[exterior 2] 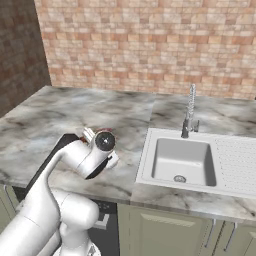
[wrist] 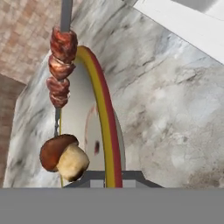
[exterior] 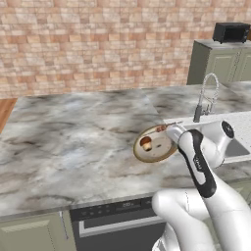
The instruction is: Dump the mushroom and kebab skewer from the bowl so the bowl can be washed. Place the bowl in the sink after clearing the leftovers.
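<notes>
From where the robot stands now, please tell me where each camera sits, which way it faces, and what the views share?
Left base view: behind the arm's left, facing forward and down at the tilted bowl the gripper holds; arm rises lower right.
Right base view: behind the arm's right, facing the sink; arm lower left.
Hand view: on the hand, looking along the bowl's rim past the mushroom and kebab skewer.
Shared: both base views show the faucet, counter and brick wall.

Arm reaching forward, hand clamped shut, rolled sideways.
</notes>
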Robot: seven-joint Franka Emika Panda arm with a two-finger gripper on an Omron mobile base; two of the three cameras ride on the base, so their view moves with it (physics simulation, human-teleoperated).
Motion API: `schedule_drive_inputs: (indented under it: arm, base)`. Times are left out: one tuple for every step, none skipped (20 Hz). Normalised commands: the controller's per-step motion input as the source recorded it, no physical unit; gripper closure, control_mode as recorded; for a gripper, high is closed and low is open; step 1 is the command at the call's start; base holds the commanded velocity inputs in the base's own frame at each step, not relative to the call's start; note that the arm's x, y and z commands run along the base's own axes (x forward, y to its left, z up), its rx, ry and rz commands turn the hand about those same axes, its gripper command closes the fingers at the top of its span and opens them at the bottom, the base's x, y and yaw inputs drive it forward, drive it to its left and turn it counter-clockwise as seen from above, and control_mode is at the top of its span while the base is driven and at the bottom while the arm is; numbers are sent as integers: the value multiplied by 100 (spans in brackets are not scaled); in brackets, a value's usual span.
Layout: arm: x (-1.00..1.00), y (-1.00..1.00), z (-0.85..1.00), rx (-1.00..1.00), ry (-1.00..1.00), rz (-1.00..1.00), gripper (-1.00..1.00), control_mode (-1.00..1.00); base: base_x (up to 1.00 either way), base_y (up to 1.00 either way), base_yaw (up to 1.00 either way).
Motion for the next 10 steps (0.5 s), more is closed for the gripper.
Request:
schedule_drive_inputs:
  arm:
    - [-42,-24,56,24,-4,-3,100,-100]
    - [-44,-24,52,25,-4,-2,100,-100]
    - [-43,-20,49,24,-5,-2,100,-100]
    - [-40,-13,42,22,-5,-2,100,-100]
    - [-39,-10,41,23,-3,0,100,-100]
    - [-36,-8,35,23,-1,0,100,-100]
    - [-34,-11,35,23,-1,0,100,-100]
    - [-29,-6,27,20,0,0,100,-100]
    - [-17,0,22,16,0,0,100,-100]
    - [-18,-3,18,13,0,0,100,-100]
  base:
    - [0,0,0]
    - [0,0,0]
    - [0,0,0]
    - [0,0,0]
    - [0,0,0]
    - [0,0,0]
    - [0,0,0]
    - [0,0,0]
    - [0,0,0]
    - [0,0,0]
